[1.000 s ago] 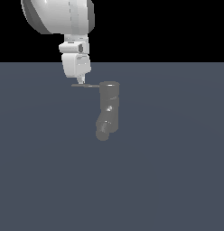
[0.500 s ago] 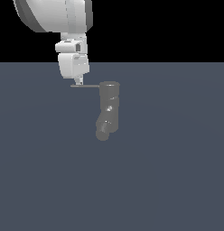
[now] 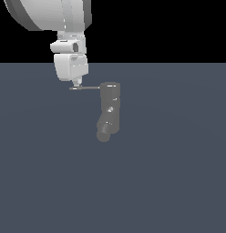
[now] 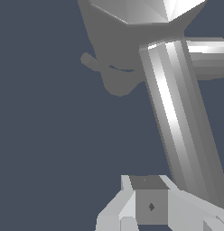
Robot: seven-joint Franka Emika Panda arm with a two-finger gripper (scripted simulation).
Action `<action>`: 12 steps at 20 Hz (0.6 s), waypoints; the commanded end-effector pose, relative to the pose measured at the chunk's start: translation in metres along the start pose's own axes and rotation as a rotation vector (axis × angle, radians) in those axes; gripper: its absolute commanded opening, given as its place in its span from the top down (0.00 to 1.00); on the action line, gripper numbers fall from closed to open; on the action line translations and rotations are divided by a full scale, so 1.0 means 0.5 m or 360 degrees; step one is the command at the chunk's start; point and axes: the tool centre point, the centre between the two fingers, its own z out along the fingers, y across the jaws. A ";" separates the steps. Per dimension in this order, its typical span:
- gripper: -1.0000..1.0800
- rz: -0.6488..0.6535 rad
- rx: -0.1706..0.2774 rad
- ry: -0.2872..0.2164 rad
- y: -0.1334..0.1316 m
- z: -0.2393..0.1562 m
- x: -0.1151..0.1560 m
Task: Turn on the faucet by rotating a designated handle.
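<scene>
Roughly at the exterior view's centre, the handle (image 3: 85, 88) juts level from the top of the faucet (image 3: 109, 109) toward the frame's left, the spout angling down below. Just above the rod's free end sits the pincer (image 3: 77, 83); whether it touches, and whether it is spread or pressed together, I cannot tell. So near the tip, a push could slide off the end and leave the handle unturned. Around them lies the bare blue-grey surface (image 3: 178, 182), with the white arm (image 3: 51, 18) upper left.
</scene>
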 end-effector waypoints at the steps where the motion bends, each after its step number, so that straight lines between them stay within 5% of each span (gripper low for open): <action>1: 1.00 0.0001 -0.0005 0.0003 0.018 0.000 0.002; 12: 1.00 0.0001 -0.0005 0.0003 0.083 0.000 0.004</action>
